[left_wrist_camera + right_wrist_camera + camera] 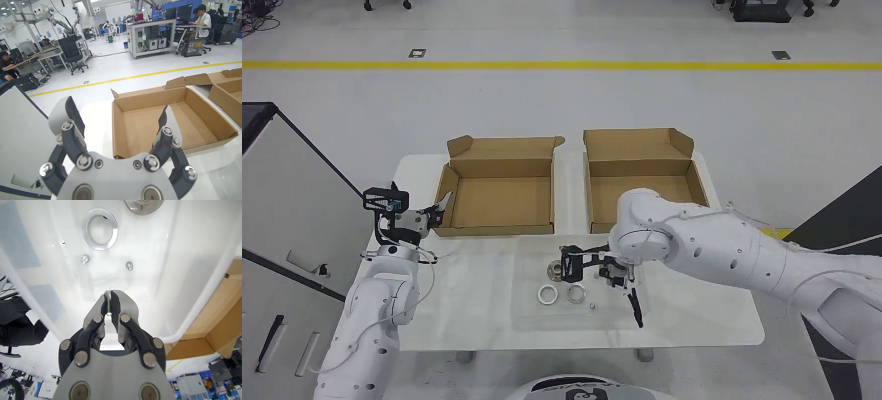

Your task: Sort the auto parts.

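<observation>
**A:** Silver-grey and threaded, a slim metal bolt (108,303) is clamped between the pads of the right gripper (110,294), over the floor of a clear plastic tray (151,247).

**B:** Where is that tray set?

**A:** At the middle of the worktop's (472,300) near edge. Two wide silver metal rings (99,229), a round flanged metal disc (143,206) and two small loose bolts (85,259) (129,266) are laid on its floor, apart from one another.

**B:** And the left gripper (118,106)?

**A:** Its fingers are spread wide apart. It is seen by the worktop's left edge, just beside the left one of two open brown cardboard boxes (497,195) (642,190), which are set along the far edge.
</observation>
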